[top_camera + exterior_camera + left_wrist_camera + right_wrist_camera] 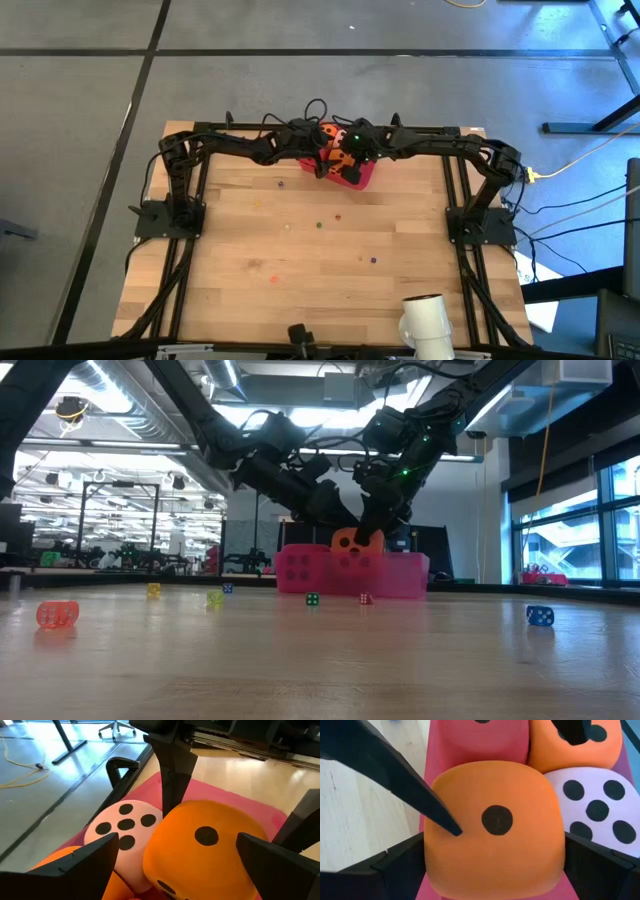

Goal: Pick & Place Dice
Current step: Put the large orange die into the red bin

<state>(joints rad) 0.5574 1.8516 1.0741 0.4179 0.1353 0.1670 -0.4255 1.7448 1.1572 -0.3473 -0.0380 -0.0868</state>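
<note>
Found both arms reaching inward to the middle of the bench's far edge, meeting over the pink-red tray. Noted the right jaws open around an orange die, one dark finger at each side and a single pip facing the wrist camera. In the low view, saw this die sitting higher than the pink shapes beneath it.

Noted the left jaws spread apart, straddling the same orange die without closing on it, with a gap showing at one finger. From the right wrist, spotted one left finger crossing in front, its tip at the die's face just beside the pip.

Counted the other dice packed close around this one in the tray: a pale pink die touching it on one side, a second orange die just beyond, and a red die next to that. From the left wrist, picked out the pale pink die again, pips up.

Saw tiny coloured pieces scattered well apart across the open bench, among them a red one and a blue one.
</note>
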